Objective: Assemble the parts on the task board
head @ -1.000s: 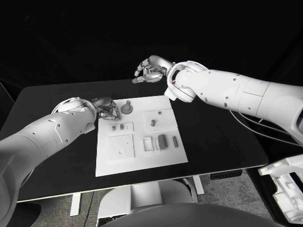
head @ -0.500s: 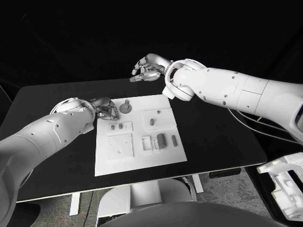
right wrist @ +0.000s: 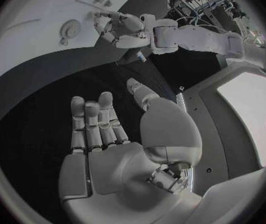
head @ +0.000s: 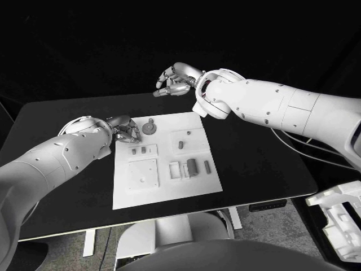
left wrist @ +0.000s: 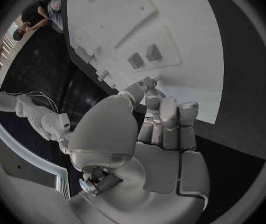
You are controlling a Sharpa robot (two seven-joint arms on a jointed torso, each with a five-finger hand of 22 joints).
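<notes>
- The task board (head: 166, 164) lies in the middle of the black table (head: 262, 164), with bare tabletop showing along each of its sides and the broadest strip toward the table's left edge.
- The left hand (head: 125, 131) sits at the board's far left corner, over the board's edge, fingers curled in. In the left wrist view (left wrist: 152, 134) they bunch together above the board's edge; I cannot tell whether they hold anything.
- The right hand (head: 176, 82) hangs above the table beyond the board's far edge, well apart from the board. In the right wrist view (right wrist: 117, 149) its fingers are stretched and apart, with nothing in them.
- A round part (head: 151, 129) lies near the board's far edge, just beside the left hand.
- Smaller parts (head: 193, 168) sit in the board's recesses nearer the middle; they are short pegs, small blocks and a cylinder.
- The left arm covers the table's near left portion.
</notes>
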